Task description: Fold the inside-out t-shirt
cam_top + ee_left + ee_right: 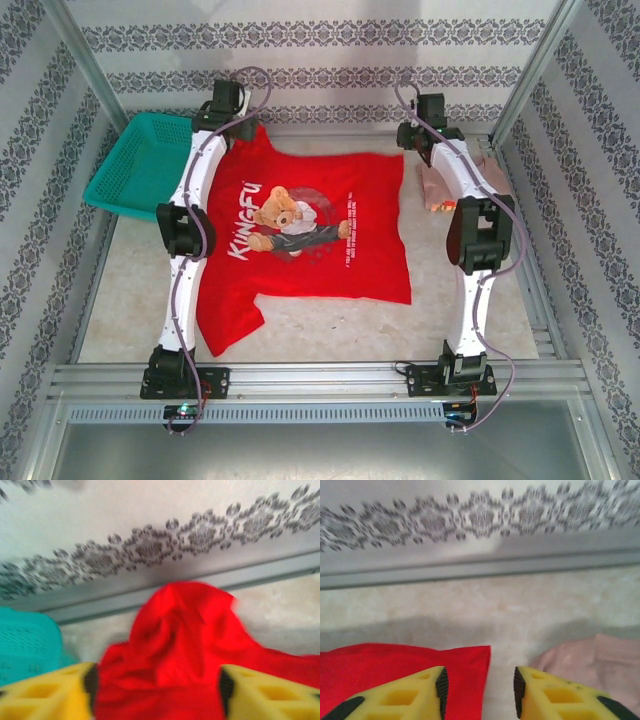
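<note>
- Nearest the arm bases, the bright red t-shirt (330, 240) lies spread on the table (330, 335). Its bear print faces up and one sleeve trails toward the near edge.
- Farther out, its far sleeve sits bunched at the left gripper (157, 680), whose fingers stand wide apart. Rumpled cloth lies between and beyond them, seemingly not pinched.
- The right gripper (480, 685) is parted over bare table. One finger is above the far hem corner, and the pale pink shirt (590, 660) is just beside the other.
- The teal basket (140, 165) lies beyond the left arm.
- To fold cleanly, I judge the sleeve needs flattening first. Each pinch should take red cloth only, level on both sides and clear of pink shirt and basket.
</note>
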`<state>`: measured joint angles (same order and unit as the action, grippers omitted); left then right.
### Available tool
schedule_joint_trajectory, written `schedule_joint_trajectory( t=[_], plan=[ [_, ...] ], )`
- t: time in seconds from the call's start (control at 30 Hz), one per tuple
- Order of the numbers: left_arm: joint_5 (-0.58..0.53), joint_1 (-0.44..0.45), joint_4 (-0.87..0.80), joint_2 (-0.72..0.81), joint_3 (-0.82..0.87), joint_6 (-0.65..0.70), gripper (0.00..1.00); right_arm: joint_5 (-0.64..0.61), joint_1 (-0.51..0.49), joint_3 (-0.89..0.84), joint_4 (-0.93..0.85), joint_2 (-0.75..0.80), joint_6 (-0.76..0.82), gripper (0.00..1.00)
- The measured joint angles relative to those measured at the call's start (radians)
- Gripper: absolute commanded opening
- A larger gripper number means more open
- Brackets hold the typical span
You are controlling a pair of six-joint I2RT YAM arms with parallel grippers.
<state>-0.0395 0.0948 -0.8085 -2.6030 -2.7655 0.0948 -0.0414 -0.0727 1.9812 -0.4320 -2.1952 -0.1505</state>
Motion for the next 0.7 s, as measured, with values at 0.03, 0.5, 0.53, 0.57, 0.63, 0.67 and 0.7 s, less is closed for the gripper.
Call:
schedule_joint_trajectory(
  t=[0.03, 0.5, 0.53, 0.57, 0.63, 0.67, 0.7],
  plan=[
    [0.012, -0.002, -0.003, 0.0, 0.005, -0.014, 0.82, -0.002, -0.003, -0.002, -0.032, -0.001, 0.0, 0.48],
    [0.274, 0.017, 0.214, 0.877, 1.153, -0.404, 0.83, 0.126, -0.193, -0.817, -0.125, 0.666, -0.142, 0.6],
    [0.291, 0.025, 0.222, 0.938, 1.236, -0.428, 0.83, 0.137, -0.213, -0.878, -0.146, 0.691, -0.16, 0.6],
    [0.309, 0.037, 0.257, 0.998, 1.341, -0.454, 0.83, 0.145, -0.221, -0.955, -0.156, 0.723, -0.178, 0.59],
    [0.328, 0.062, 0.285, 1.091, 1.506, -0.487, 0.83, 0.143, -0.211, -1.078, -0.183, 0.788, -0.216, 0.59],
    [0.337, 0.076, 0.285, 1.133, 1.584, -0.501, 0.83, 0.144, -0.203, -1.143, -0.212, 0.831, -0.238, 0.59],
    [0.346, 0.085, 0.285, 1.165, 1.644, -0.516, 0.83, 0.142, -0.198, -1.187, -0.234, 0.866, -0.259, 0.59]
  ],
)
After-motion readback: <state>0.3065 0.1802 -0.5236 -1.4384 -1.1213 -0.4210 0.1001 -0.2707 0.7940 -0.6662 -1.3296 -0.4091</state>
